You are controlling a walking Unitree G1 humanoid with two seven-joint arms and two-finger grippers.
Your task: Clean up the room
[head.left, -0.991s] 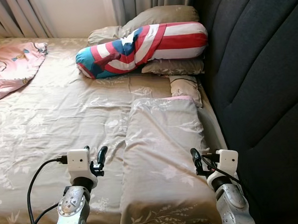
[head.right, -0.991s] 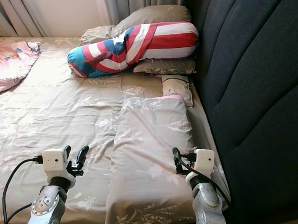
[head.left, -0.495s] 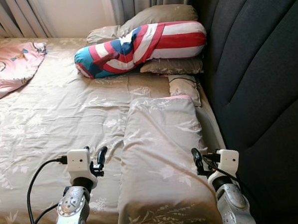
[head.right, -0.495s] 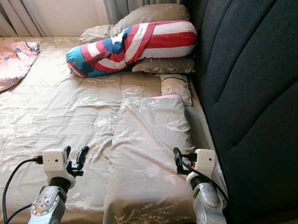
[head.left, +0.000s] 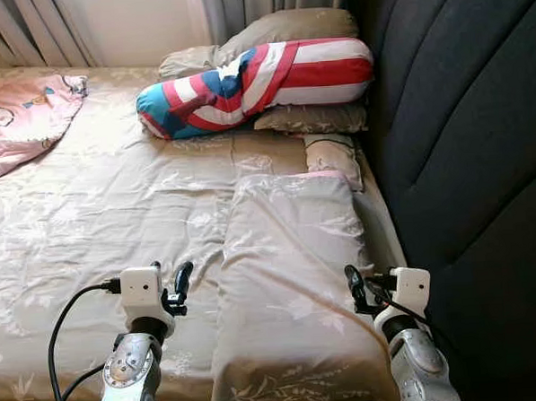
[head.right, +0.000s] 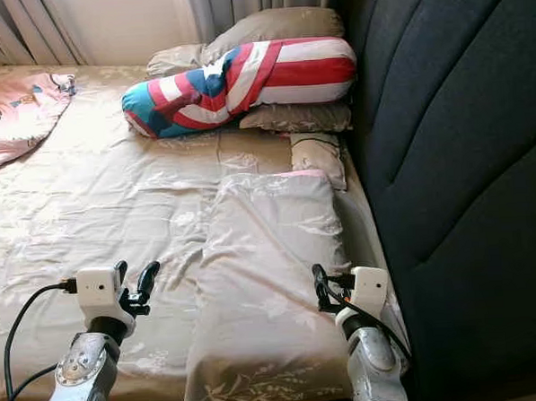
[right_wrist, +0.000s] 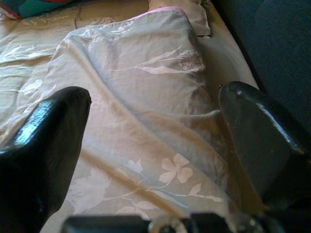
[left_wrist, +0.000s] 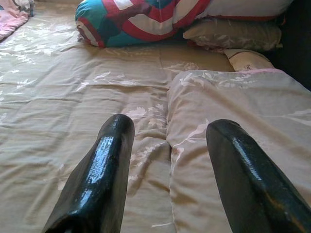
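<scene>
- Risk, as a judgement: snagging the loose floral sheet (head.left: 116,208) along with the beige folded blanket, since same fabric and folds run together at the blanket's left edge.
- Also possible: grazing the dark headboard (head.left: 463,154) on the right, very close to the right arm.
- Left pincer (left_wrist: 167,160): spread wide, holding nothing, above the bed near the beige blanket's left edge.
- Right pincer (right_wrist: 150,126): spread wide, empty, over the beige blanket's near right part.
- Far end: striped bolster (head.left: 253,84); far left: pink blanket (head.left: 16,119).
</scene>
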